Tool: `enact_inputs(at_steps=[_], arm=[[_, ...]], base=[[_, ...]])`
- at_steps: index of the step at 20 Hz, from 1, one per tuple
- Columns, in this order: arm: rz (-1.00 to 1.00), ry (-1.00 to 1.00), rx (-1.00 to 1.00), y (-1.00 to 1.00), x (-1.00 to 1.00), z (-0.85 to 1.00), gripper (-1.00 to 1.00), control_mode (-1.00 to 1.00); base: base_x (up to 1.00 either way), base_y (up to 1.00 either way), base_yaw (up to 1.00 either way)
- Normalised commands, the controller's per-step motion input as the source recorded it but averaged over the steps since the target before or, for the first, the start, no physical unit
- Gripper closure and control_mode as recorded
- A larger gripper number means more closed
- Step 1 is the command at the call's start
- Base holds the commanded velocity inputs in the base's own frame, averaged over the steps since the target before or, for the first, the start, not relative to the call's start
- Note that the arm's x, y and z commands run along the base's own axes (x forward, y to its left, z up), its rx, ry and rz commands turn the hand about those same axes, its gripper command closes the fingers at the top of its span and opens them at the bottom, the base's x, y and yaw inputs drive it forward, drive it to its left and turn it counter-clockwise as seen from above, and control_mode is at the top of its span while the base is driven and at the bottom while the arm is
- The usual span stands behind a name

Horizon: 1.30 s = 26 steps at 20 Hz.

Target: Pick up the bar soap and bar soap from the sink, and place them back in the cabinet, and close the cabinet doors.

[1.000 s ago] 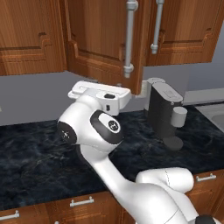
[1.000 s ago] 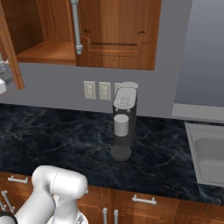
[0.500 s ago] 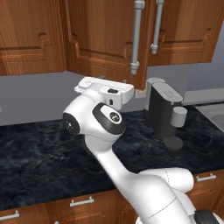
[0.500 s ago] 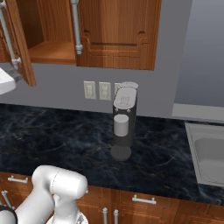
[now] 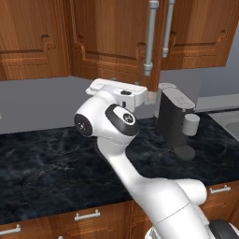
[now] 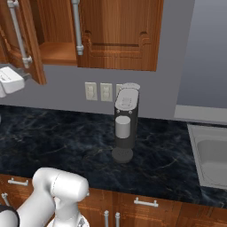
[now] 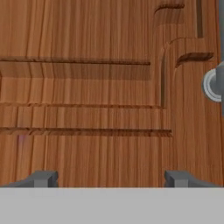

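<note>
Reddish-brown cabinet doors (image 6: 26, 40): one partly ajar, closing step under way and unfinished; gripper (image 7: 111, 177) spread wide, holding nothing, tips against its panel near the handle (image 5: 150, 37); soaps unseen, shelf (image 6: 57, 53) interior mostly hidden, placement unconfirmed

No writing, label, brand, number or sign can be read in any of the three views. The reddish-brown wooden cabinet doors (image 5: 116, 42) with long silver bar handles carry carved panel lines and no lettering. The dark coffee machine (image 6: 125, 122) standing toward the back edge of the black marbled worktop (image 6: 53, 133) bears no legible mark, and the pale wall outlet plates (image 6: 99, 91) above that back edge are blank at this size.
</note>
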Motion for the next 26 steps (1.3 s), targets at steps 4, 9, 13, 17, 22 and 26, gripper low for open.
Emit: enact_inputs(at_steps=[4,9,13,17,22,26], arm=[[0.0,0.0,0.0,-0.33,0.27,0.0,-1.0,-1.0],[0.0,0.0,0.0,-0.27,0.35,0.0,-1.0,-1.0],[0.02,0.0,0.0,-0.21,0.33,0.0,-1.0,-1.0],[0.05,0.0,0.0,-0.24,0.33,0.0,-1.0,-1.0],[0.07,0.0,0.0,-0.24,0.32,0.0,-1.0,-1.0],[0.09,0.0,0.0,-0.26,0.26,0.0,-1.0,-1.0]], base=[[0.0,0.0,0.0],[0.0,0.0,0.0],[0.0,0.0,0.0],[0.0,0.0,0.0],[0.0,0.0,0.0],[0.0,0.0,0.0]])
